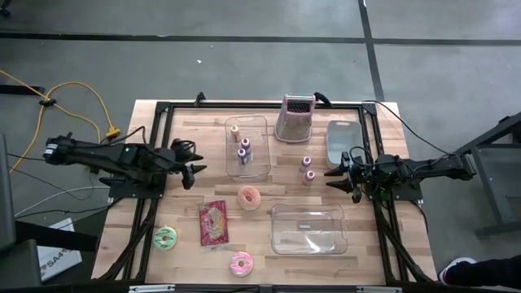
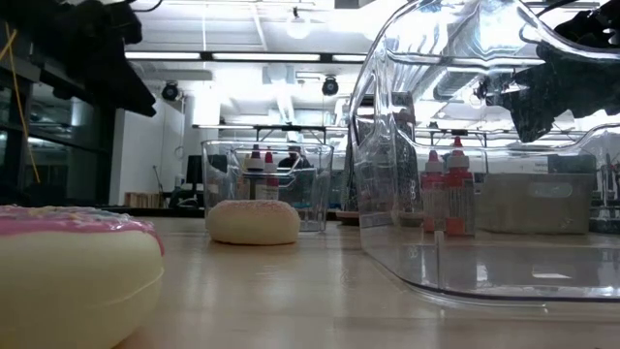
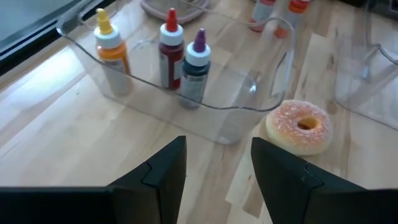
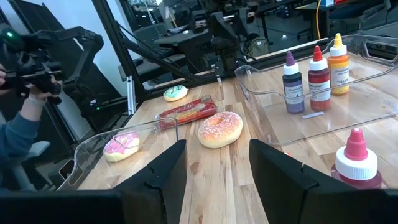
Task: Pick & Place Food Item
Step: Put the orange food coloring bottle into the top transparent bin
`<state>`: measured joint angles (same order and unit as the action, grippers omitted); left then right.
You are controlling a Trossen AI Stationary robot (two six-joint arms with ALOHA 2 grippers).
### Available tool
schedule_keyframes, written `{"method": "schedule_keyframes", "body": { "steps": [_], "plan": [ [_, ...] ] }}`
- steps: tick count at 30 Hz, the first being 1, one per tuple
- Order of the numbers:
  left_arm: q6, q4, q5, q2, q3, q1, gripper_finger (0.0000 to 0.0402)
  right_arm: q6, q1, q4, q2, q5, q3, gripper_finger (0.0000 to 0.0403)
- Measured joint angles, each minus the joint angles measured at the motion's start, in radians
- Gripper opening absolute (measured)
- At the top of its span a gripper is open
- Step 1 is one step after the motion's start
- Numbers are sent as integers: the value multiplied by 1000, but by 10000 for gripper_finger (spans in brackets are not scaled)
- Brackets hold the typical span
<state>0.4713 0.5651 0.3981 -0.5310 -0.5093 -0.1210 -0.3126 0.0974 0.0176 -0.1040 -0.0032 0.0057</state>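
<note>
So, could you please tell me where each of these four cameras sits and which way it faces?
High view: overhead, straight down on the table; both arms, left gripper, right gripper.
Low view: table height, across a pink donut toward the room; arms overhead.
Left wrist view: over open fingers toward the bottle bin.
Right wrist view: past open fingers across the table.
Shared: both wrist views show the sugared donut.

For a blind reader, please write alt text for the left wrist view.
The left end effector, open and empty, hovers over a wooden table, facing a sprinkled donut beside a clear bin. The bin holds three bottles: orange, red, and dark with a purple tip.
</note>
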Motion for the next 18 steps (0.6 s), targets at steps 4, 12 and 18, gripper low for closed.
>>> {"method": "schedule_keyframes", "body": {
  "steps": [4, 12, 18],
  "plan": [
    [0, -1, 0, 18, 12, 17, 174, 0, 0, 0, 0, 0, 0, 162],
    [0, -6, -1, 17, 12, 17, 174, 0, 0, 0, 0, 0, 0, 162],
    [0, -6, -1, 17, 12, 17, 174, 0, 0, 0, 0, 0, 0, 162]
  ]
}}
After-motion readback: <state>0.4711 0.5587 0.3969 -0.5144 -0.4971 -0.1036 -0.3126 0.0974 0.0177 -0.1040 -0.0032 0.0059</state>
